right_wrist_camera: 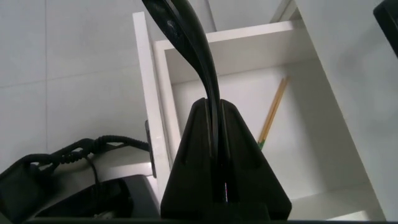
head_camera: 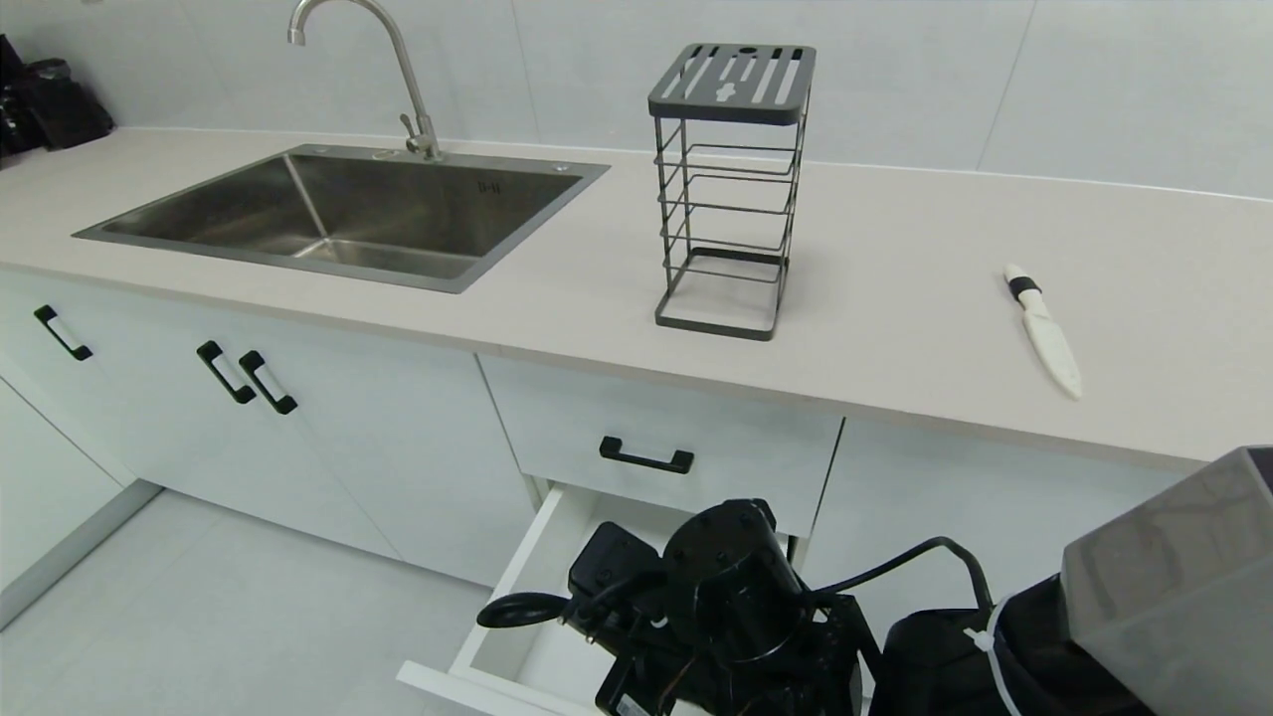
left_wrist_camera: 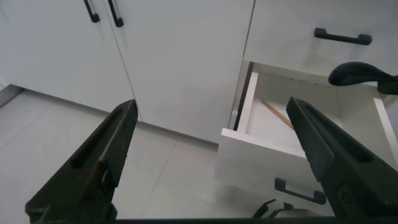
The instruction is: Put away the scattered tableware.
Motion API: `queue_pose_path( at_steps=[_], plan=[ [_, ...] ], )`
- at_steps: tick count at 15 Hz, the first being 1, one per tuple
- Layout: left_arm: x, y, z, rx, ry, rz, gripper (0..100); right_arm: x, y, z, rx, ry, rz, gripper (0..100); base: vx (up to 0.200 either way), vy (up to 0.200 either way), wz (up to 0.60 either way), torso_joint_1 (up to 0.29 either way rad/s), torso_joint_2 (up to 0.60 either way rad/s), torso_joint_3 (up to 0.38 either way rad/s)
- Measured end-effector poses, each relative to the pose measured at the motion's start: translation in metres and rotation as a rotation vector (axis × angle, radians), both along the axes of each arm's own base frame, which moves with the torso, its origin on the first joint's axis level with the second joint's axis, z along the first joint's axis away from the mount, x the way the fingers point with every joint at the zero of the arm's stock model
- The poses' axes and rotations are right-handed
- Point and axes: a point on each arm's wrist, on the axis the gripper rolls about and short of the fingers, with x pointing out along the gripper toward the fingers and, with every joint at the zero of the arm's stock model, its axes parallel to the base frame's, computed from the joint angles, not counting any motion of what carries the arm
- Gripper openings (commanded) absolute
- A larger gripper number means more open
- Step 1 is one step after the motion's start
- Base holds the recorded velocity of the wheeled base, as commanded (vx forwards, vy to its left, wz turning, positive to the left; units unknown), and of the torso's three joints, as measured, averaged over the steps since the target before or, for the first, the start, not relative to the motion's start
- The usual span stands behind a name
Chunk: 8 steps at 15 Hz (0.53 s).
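Note:
A black spoon (head_camera: 522, 609) with its bowl pointing left hangs over the open white drawer (head_camera: 517, 567) under the counter. My right gripper (head_camera: 585, 605) is shut on its handle; in the right wrist view the spoon (right_wrist_camera: 186, 37) rises from between the closed fingers (right_wrist_camera: 214, 106). A pair of wooden chopsticks (right_wrist_camera: 273, 115) lies on the floor of the drawer (right_wrist_camera: 146, 93). My left gripper (left_wrist_camera: 210, 106) is open and holds nothing, out in front of the drawer (left_wrist_camera: 249, 106), where the chopsticks (left_wrist_camera: 277, 114) and spoon (left_wrist_camera: 357, 73) also show. A white knife (head_camera: 1042, 330) lies on the counter at the right.
A dark wire knife rack (head_camera: 731, 199) stands mid-counter. A steel sink (head_camera: 338, 204) with a faucet (head_camera: 398, 70) sits to the left. A shut drawer with a black handle (head_camera: 646, 459) is above the open one. Cabinet doors (head_camera: 249, 418) run left.

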Motion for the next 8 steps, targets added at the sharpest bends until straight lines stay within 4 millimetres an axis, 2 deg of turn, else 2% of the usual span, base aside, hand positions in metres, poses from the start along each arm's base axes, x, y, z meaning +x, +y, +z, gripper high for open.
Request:
queue_pose_path(
  at_steps=[5,8],
  plan=[
    [0.0,0.0,0.0,0.0,0.0,0.0,100,0.0015,0.0024,0.0007,0.002,-0.003,-0.003,0,0.0,0.0,0.0,-0.242,0.44,0.202],
    [0.0,0.0,0.0,0.0,0.0,0.0,100,0.003,0.0047,0.0032,0.011,-0.011,-0.007,0,0.0,0.0,0.0,-0.258,0.37,0.129]
  ],
)
